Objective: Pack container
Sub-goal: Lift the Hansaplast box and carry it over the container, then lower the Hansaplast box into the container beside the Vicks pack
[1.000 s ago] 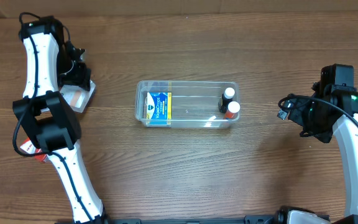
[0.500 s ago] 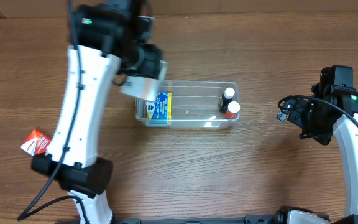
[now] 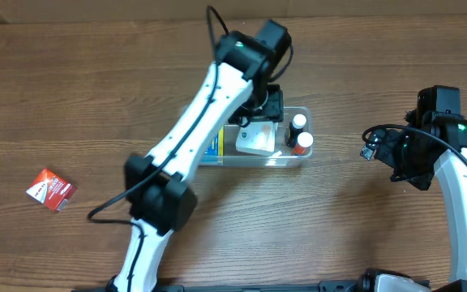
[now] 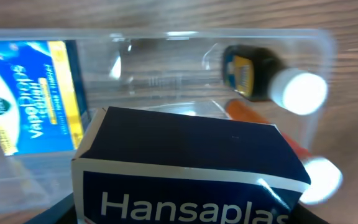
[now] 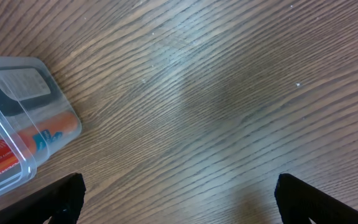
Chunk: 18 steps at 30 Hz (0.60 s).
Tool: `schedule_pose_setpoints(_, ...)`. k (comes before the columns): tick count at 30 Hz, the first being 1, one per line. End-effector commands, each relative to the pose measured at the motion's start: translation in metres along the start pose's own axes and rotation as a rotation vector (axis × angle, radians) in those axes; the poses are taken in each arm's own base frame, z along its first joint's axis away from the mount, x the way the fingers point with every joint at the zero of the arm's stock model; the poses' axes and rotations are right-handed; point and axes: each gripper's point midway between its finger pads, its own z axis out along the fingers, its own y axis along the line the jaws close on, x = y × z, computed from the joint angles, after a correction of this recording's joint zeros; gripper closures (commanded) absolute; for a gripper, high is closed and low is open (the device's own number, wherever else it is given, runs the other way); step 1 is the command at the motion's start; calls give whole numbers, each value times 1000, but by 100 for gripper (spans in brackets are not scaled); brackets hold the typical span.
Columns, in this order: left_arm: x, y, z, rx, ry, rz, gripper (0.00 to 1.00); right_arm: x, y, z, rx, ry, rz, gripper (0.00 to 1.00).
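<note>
The clear plastic container [image 3: 305, 159] lies at the table's middle. In it are a blue and yellow VapoDrops box [image 3: 212, 146] at the left end and two white-capped bottles [image 3: 299, 121] at the right end. My left gripper [image 3: 259, 123] is shut on a dark blue Hansaplast box [image 3: 256, 139] and holds it over the container's middle. In the left wrist view the box [image 4: 185, 165] fills the foreground above the container [image 4: 166, 37]. My right gripper [image 5: 179, 199] is open and empty over bare wood right of the container.
A small red packet [image 3: 50, 188] lies on the table at the far left. The right wrist view shows the container's corner [image 5: 5, 134] with an orange bottle [image 5: 48, 134] inside. The right arm [image 3: 460, 186] stands at the right edge.
My left arm has swung from the far left to over the container's middle, carrying the Hansaplast box. The red packet now shows. The right arm has not moved.
</note>
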Motion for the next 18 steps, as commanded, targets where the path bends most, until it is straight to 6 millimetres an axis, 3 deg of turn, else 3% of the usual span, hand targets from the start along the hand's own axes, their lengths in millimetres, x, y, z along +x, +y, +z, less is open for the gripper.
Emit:
schedule_pose_setpoints(1,2,2,32,-42,55,-67,95,0,-1,-3,-6,-10,2,0)
schedule_pose_setpoints(5,-1,10,43,-94,54,-73,93,0,-1,-3,-6,-11,1,0)
schedule_pose_setpoints(8,-5,16,43,-125,31,-87,87,0,-1,-3,-6,-10,2,0)
schedule_pose_setpoints(18,-19,33,40,-142,5,-125,87,1,-1,-3,-4,-6,2,0)
